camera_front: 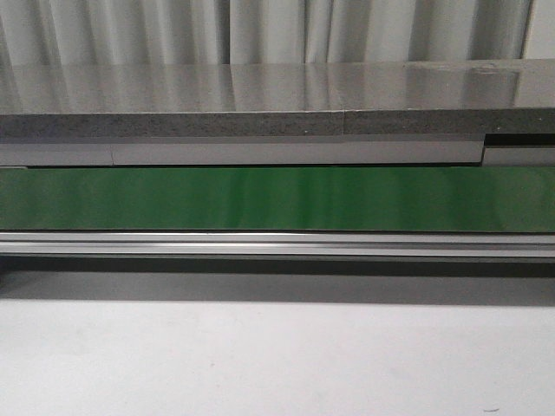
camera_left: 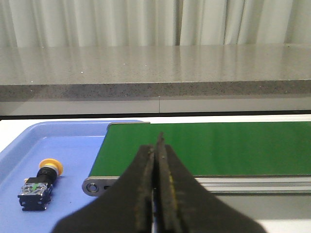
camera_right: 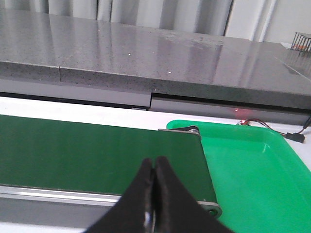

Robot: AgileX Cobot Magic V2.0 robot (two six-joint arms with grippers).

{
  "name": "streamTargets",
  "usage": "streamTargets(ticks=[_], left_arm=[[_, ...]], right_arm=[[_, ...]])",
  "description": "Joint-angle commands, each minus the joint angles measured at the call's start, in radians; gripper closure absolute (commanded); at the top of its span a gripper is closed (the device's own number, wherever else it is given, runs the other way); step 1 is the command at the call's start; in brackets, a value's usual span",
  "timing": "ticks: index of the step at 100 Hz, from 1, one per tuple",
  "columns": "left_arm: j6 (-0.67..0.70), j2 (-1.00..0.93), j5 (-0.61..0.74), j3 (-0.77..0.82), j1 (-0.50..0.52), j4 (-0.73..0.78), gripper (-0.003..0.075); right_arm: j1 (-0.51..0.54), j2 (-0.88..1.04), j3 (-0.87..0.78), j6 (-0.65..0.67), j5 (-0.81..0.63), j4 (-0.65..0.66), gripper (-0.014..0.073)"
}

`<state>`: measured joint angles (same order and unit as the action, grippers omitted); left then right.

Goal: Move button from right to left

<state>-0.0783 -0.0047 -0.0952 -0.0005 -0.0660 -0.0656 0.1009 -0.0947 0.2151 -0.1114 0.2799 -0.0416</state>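
In the left wrist view the left gripper fills the lower centre of the frame, its two dark fingers pressed together with nothing between them. Just beyond them the green belt runs from centre to the right edge, ending at a grey roller with a silver rail along its near side. To the lower left lies the button, on its side on the floor of the blue tray, yellow cap toward the back and black body toward the camera, apart from the belt end and from the fingers. In the right wrist view the right gripper sits at lower centre, its fingers likewise closed on nothing, with the belt stretching left and its end roller beside a green tray at the lower right. A dark cable with a small connector lies past that tray at the right edge. The front view shows only the pale surface in the lower half, then the rail and belt across the middle. Farthest back in every view stands a grey speckled counter against a pale curtain.
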Motion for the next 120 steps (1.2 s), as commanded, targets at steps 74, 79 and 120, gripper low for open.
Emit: streamTargets(ticks=[74,79,120], left_arm=[[0.011,-0.032,0.058,0.045,-0.006,0.001,0.0741],[0.011,-0.032,0.058,0.045,-0.006,0.001,0.0741],[0.011,-0.032,0.058,0.045,-0.006,0.001,0.0741]], right_arm=[[-0.003,-0.012,0.027,-0.001,-0.083,0.005,0.066],[-0.003,-0.012,0.027,-0.001,-0.083,0.005,0.066],[-0.003,-0.012,-0.027,0.015,-0.26,-0.015,0.066]])
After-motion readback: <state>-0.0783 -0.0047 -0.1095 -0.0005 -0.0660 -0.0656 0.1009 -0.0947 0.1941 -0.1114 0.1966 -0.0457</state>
